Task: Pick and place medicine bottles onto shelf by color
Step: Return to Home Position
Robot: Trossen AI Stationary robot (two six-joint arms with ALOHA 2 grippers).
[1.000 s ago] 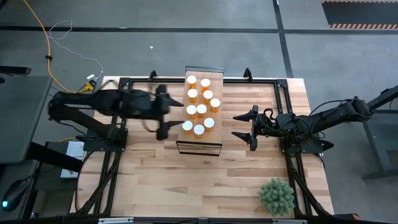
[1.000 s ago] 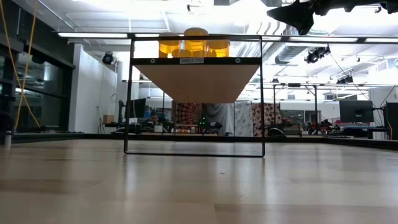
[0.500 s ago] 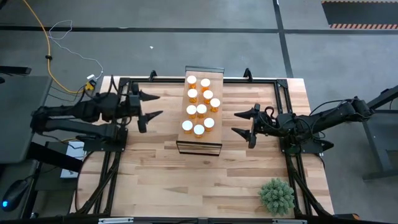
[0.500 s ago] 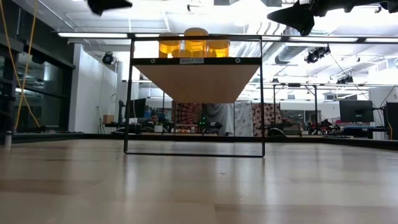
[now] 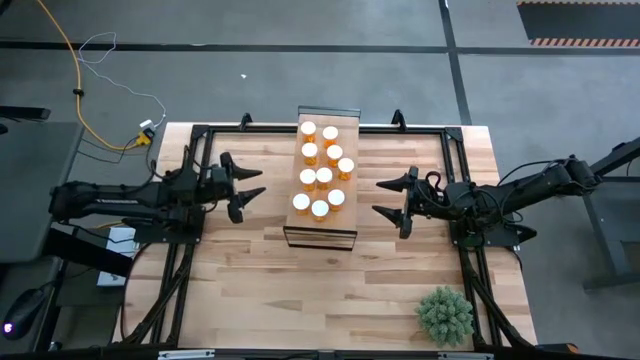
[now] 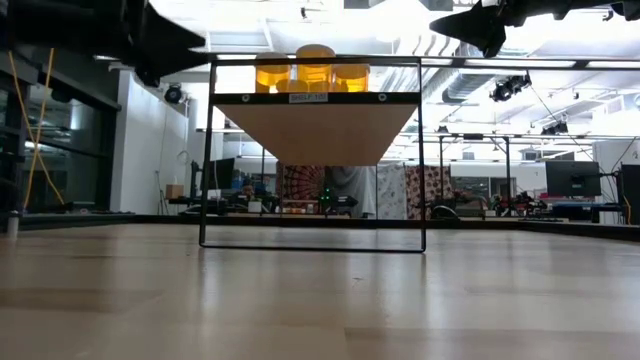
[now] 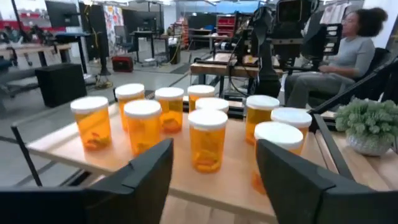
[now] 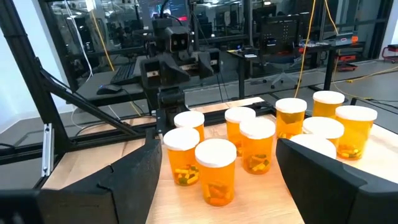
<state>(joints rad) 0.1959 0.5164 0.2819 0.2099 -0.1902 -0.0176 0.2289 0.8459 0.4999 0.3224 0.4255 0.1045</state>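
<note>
Several orange medicine bottles with white caps (image 5: 322, 170) stand upright on the light-wood shelf (image 5: 325, 215), which stands on its dark frame on the table's far middle. They also show in the left wrist view (image 7: 207, 138), the right wrist view (image 8: 216, 170) and the low view (image 6: 314, 68). My left gripper (image 5: 250, 180) is open and empty, left of the shelf, pointing at it. My right gripper (image 5: 387, 200) is open and empty, right of the shelf, pointing at it.
A small green potted plant (image 5: 445, 315) stands at the table's near right corner. Dark frame rails (image 5: 455, 170) run along the table's left, right and far edges. A seated person (image 7: 348, 53) shows beyond the table in the left wrist view.
My left gripper has drawn back from the shelf's left side toward the table's left edge, open and empty, and now points at the shelf from farther off. The bottles and my right gripper have kept still.
</note>
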